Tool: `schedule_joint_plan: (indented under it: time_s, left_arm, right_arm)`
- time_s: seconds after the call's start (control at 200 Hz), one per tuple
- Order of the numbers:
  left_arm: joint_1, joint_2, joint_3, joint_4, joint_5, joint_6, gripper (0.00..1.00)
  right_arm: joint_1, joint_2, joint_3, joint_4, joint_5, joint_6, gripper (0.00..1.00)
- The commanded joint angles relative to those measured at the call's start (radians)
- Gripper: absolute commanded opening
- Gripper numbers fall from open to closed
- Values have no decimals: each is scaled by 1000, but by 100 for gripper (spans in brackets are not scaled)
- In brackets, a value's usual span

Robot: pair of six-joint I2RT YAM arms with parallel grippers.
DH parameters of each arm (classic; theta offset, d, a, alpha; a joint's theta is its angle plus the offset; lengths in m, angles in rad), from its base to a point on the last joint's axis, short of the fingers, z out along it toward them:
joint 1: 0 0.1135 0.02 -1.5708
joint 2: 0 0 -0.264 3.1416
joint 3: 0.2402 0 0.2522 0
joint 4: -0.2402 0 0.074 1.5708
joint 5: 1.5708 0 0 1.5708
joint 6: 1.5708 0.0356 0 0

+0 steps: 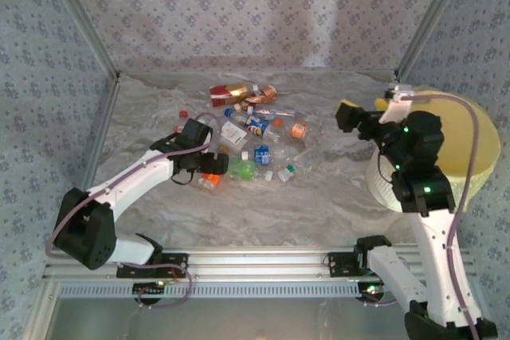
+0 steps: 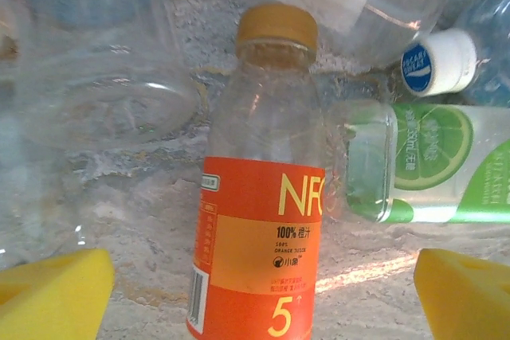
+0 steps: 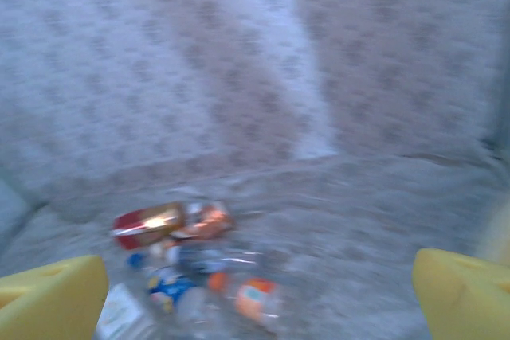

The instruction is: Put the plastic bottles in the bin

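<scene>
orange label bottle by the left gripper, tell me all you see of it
The orange-label bottle is clear plastic, looks empty and uncrushed, with a dull orange cap screwed on. Its orange wrap carries yellow lettering, a paler band and a barcode. It lies on the marbled table, cap pointing away from the camera. The open left gripper straddles it, pads not touching. A lime-label bottle lies close at its right; contact unclear.
</scene>
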Motion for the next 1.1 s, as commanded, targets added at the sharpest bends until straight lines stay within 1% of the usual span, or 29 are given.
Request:
schedule_joint_plan:
  time_s: [0.0,0.14,0.285,0.475,0.66,0.754,0.829,1.004,1.094]
  left_arm:
    - [-19,8,-34,30,-36,24,96]
    - [-22,10,-98,69,-35,29,94]
    - [-33,46,-108,76,-62,23,91]
    - [-55,97,-123,108,-50,24,80]
    - [-58,130,-126,113,-56,12,69]
    - [-60,110,-135,112,-74,7,62]
    - [-59,81,-137,100,-87,-1,59]
    - [-60,-51,-126,87,-92,-12,56]
    - [-59,-138,-121,103,-63,-3,55]
  right_arm:
    - [59,31,-32,107,8,-21,100]
    - [89,61,-46,119,33,-35,100]
    - [105,75,-58,134,57,-49,100]
    - [114,80,-76,163,77,-59,100]
    - [116,85,-80,163,84,-65,100]
    - [118,86,-83,164,85,-69,100]
    - [119,87,-90,168,91,-68,100]
    - [124,93,-118,198,107,-33,100]
    - [127,101,-129,215,117,1,100]
